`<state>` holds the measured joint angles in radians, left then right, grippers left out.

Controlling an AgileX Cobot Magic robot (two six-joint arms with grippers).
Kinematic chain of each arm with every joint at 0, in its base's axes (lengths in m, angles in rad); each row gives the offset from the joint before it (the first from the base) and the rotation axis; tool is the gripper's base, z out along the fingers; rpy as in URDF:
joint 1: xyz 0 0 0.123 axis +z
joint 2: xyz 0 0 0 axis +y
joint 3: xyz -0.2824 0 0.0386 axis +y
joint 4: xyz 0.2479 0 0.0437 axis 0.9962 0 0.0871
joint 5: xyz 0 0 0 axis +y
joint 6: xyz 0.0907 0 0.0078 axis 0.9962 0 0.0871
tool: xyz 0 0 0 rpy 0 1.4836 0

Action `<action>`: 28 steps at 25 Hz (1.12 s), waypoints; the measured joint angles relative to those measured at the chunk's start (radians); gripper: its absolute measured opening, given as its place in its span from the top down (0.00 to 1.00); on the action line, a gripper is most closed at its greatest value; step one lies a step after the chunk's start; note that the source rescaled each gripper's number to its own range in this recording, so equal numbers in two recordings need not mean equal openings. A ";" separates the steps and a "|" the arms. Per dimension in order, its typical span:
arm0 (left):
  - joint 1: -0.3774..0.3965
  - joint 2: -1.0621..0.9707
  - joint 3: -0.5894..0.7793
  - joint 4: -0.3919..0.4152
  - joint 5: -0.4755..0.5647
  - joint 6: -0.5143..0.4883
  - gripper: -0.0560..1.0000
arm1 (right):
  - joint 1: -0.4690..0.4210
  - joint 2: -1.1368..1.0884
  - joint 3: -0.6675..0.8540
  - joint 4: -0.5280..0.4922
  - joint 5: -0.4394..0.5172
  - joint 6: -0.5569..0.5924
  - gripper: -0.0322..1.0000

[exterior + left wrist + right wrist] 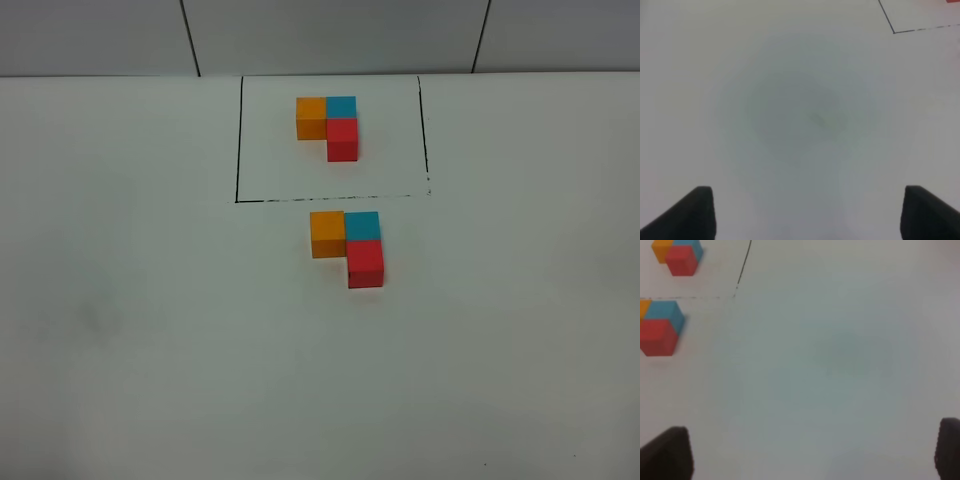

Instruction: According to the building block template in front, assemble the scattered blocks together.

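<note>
The left claw (807,212) hangs over bare white bench (130,330), its two dark fingertips (697,212) spread wide with nothing between them; a corner of the black drawn rectangle (895,31) shows at the edge of its wrist view.

Near the far edge of the bench, inside that rectangle, sits the building block template (329,127): orange and blue cubes side by side, with a red one in front of the blue.

Just outside the frame's near line lie the scattered blocks, joined in the same L: the orange block (327,233) touches the teal-blue block (362,225), and the red block (366,263) sits against the front of the teal-blue one.

Further right, the right claw (812,452) is also spread wide and grips nothing, above bare bench well apart from both clusters.
</note>
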<state>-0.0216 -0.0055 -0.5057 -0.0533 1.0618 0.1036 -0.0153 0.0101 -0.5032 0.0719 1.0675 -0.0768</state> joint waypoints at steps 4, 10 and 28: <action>0.000 0.000 0.000 0.000 0.000 0.000 0.27 | 0.000 0.000 0.000 0.000 0.000 0.000 0.04; 0.000 0.000 0.000 0.000 0.000 0.000 0.27 | 0.000 0.000 0.000 0.000 0.000 0.000 0.06; 0.000 0.000 0.000 0.000 0.000 0.000 0.27 | 0.000 0.000 0.000 0.000 0.000 0.000 0.09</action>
<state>-0.0216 -0.0055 -0.5057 -0.0533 1.0618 0.1036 -0.0153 0.0101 -0.5032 0.0719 1.0675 -0.0768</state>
